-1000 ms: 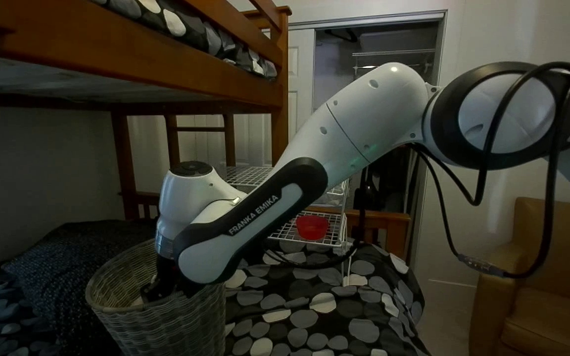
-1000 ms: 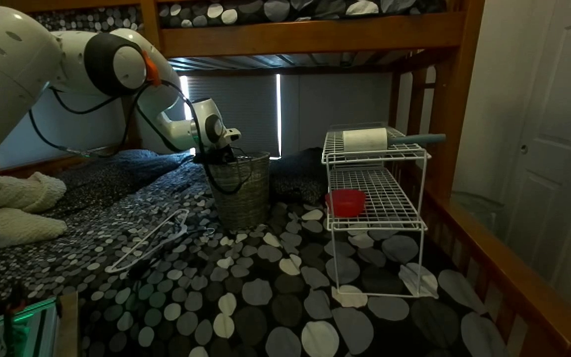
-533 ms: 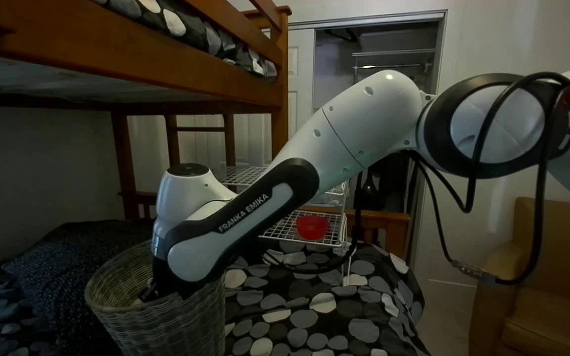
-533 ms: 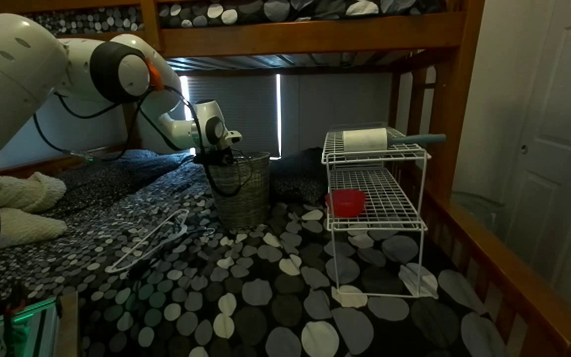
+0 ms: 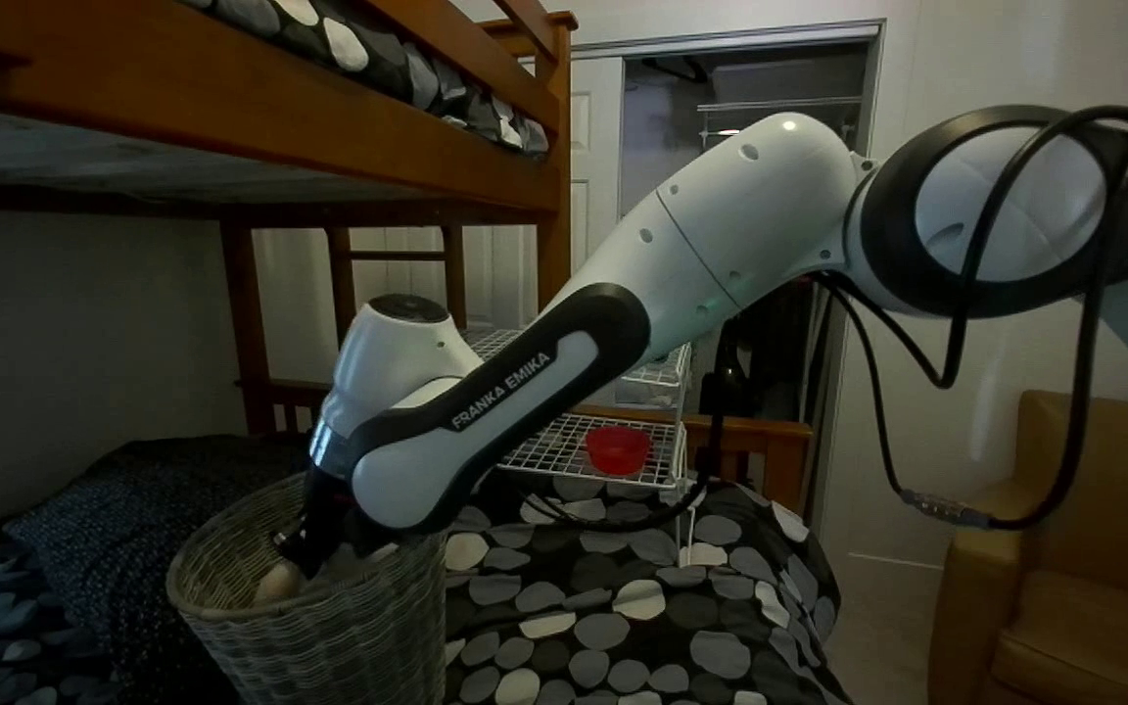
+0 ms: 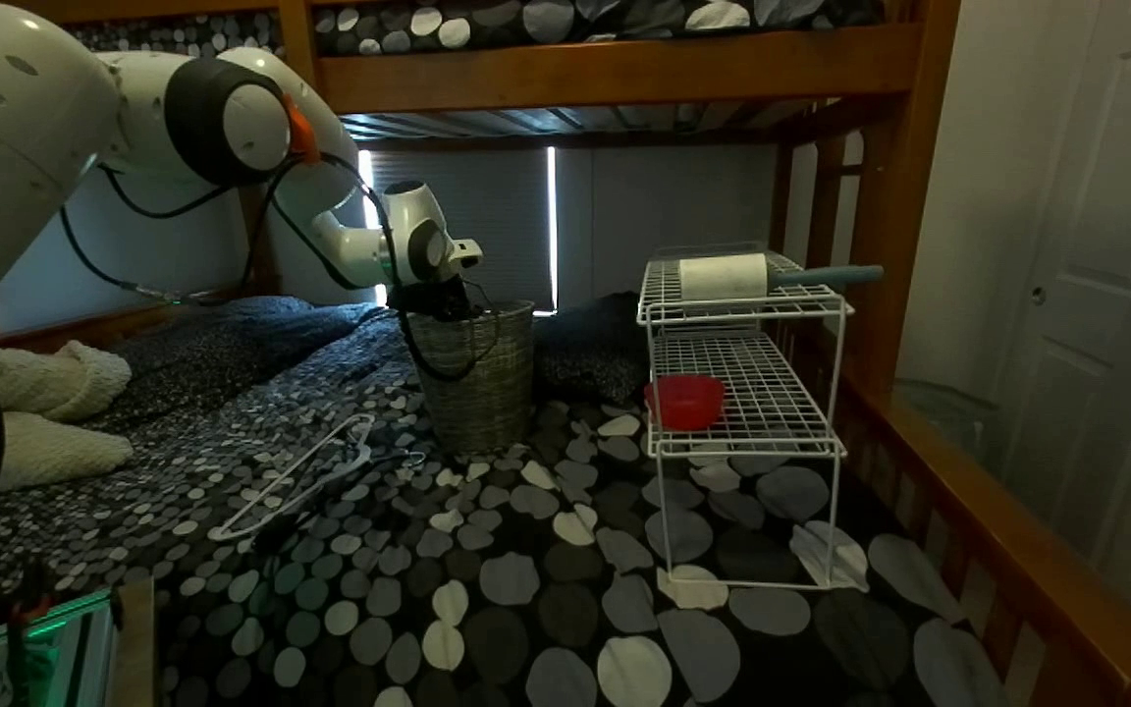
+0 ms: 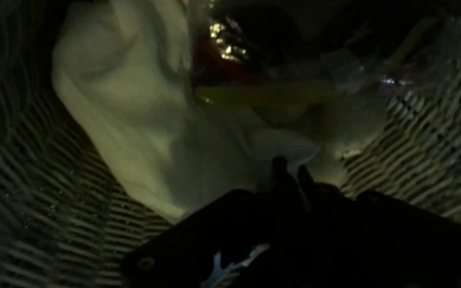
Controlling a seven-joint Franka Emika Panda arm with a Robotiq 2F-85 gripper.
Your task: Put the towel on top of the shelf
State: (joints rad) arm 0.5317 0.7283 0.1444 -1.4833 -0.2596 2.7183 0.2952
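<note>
The towel, a pale crumpled cloth, lies inside the wicker basket in the wrist view. My gripper reaches down into the basket, its two dark fingertips close together with a fold of the pale cloth pinched between them. In an exterior view the gripper shows just inside the basket rim, with some pale cloth beside it. The white wire shelf stands on the bed to one side of the basket, partly behind my arm in an exterior view.
On the shelf's top tier lies a white roller with a blue-grey handle; a red bowl sits on the tier below. Upper bunk rail overhangs. A hanger lies on the bedspread. Plastic-wrapped items share the basket.
The gripper dipped into the basket and its fingers came together on the cloth. Since half a second ago the wrist has risen and tilted, and more pale cloth shows at the rim.
</note>
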